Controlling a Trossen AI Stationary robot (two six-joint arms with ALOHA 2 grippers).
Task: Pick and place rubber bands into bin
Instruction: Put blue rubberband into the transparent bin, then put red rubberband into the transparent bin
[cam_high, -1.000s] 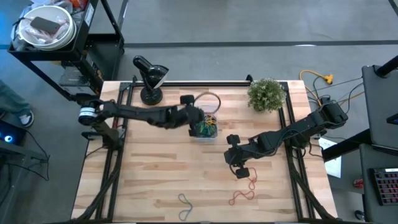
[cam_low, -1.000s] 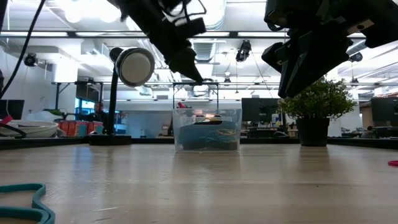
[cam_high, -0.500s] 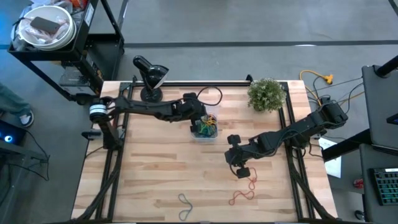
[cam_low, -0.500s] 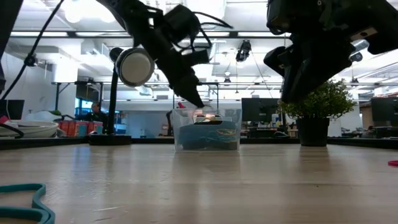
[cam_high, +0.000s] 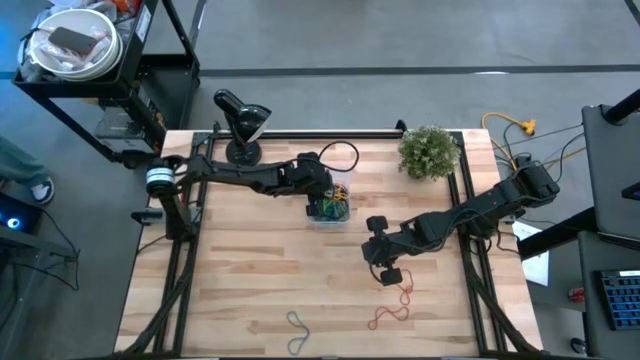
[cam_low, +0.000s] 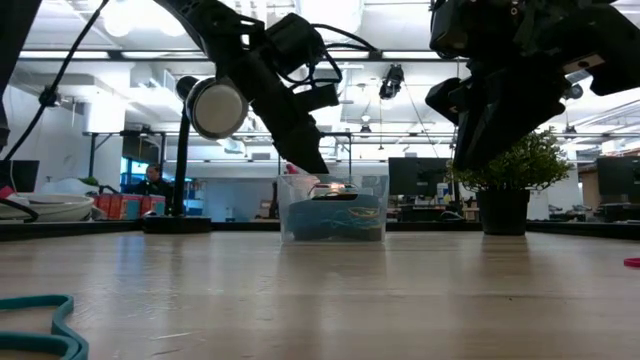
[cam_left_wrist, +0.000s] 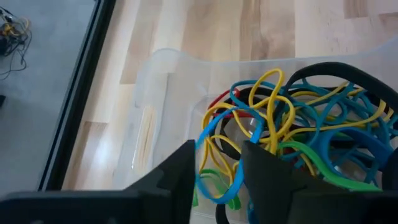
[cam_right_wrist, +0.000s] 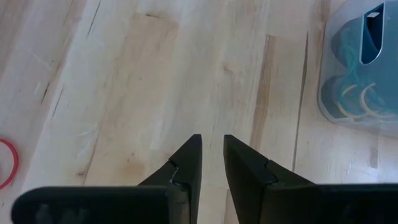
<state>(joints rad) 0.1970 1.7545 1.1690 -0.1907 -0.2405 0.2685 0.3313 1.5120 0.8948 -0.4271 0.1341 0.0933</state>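
L gripper (cam_left_wrist: 217, 163) over clear bin (cam_high: 327, 207), frame centre, fingers parted, empty: drop step. R gripper (cam_right_wrist: 211, 155) narrow gap, empty, low-right of bin. Next you need R down onto red band (cam_high: 394, 316), lower right.

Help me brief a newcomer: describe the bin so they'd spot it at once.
On the wooden table, look near the middle of the far half, between the black lamp and the potted plant. The bin sits under the left gripper: a clear tub, the only container there, holding tangled coloured rubber bands.
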